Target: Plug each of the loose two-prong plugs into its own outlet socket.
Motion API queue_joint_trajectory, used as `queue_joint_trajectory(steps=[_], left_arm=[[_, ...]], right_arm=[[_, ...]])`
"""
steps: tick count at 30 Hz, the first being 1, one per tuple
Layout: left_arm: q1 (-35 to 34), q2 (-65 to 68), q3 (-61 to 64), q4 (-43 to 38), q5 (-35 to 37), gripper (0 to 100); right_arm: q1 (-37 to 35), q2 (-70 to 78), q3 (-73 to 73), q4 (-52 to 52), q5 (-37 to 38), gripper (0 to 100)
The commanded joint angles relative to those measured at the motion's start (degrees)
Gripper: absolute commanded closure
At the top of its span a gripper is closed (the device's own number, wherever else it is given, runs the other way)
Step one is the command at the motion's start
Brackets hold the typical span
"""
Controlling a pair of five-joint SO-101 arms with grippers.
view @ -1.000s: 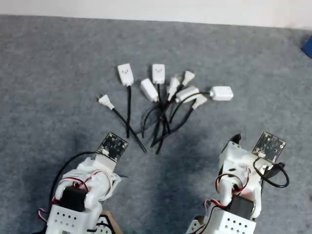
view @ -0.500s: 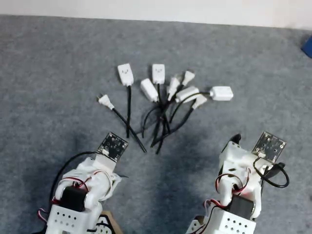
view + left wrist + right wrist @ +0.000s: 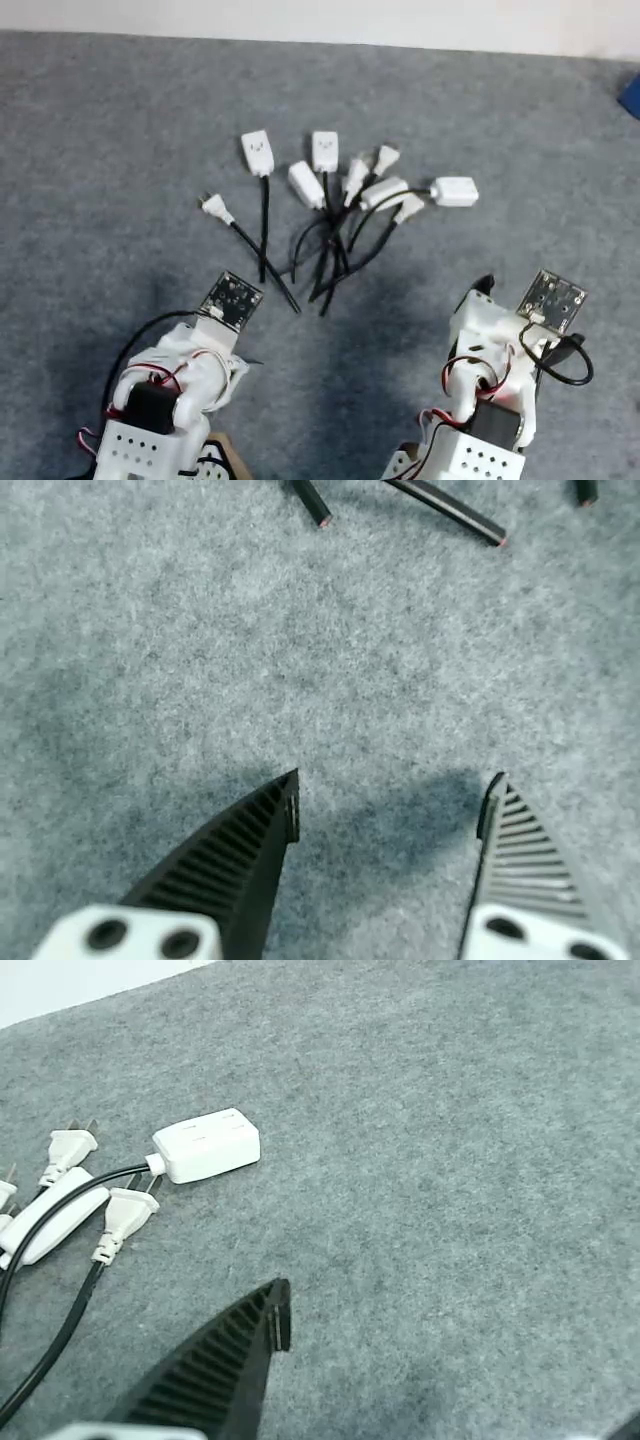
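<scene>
Several white outlet sockets and two-prong plugs on black cords lie bunched at mid-table. One socket (image 3: 257, 152) is at the left of the bunch, another (image 3: 455, 190) at its right, and a loose plug (image 3: 213, 208) lies apart at far left. In the right wrist view I see a socket (image 3: 207, 1145) with two plugs (image 3: 72, 1144) (image 3: 125, 1212) beside it. My left gripper (image 3: 393, 780) is open over bare carpet, short of the cord ends (image 3: 445, 510). My right gripper (image 3: 450, 1360) is open and holds nothing, well short of the socket.
Grey carpet (image 3: 120, 120) covers the table. The left arm (image 3: 170, 390) and right arm (image 3: 495, 370) sit at the near edge. A blue object (image 3: 632, 95) pokes in at the far right edge.
</scene>
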Motion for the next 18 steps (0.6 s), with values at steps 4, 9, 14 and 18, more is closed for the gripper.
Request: queue_joint_trajectory(steps=[4,9,14,18], left_arm=[[-0.22,-0.40,0.84,0.35,0.26,70],[-0.22,-0.40,0.84,0.35,0.26,70],[-0.31,-0.40,0.84,0.35,0.26,70],[-0.22,-0.57,0.84,-0.35,0.26,70]], right_arm=[[0.40,-0.22,7.25,-0.92,-0.26,47.6],[0.40,-0.31,7.25,-0.92,-0.26,47.6],[-0.48,-0.40,7.25,-1.27,0.00,47.6],[-1.45,-0.31,7.25,-0.92,0.09,47.6]])
